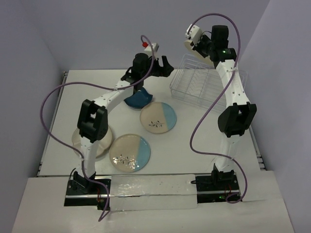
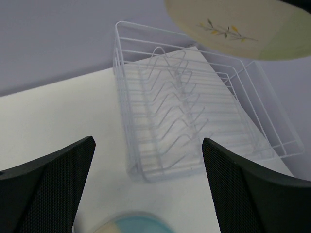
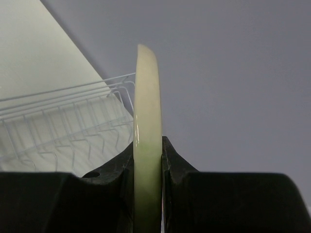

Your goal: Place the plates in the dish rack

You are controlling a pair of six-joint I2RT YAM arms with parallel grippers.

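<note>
One pale-green plate aloft beside wire dish rack
Right fingers clamp its rim; left fingers wide apart, empty

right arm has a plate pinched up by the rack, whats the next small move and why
Probably ease the right gripper down toward the rack to stand the plate in a slot. The plate is clamped by its rim, up in the air near the rack's far end, and every slot looks empty.
</note>
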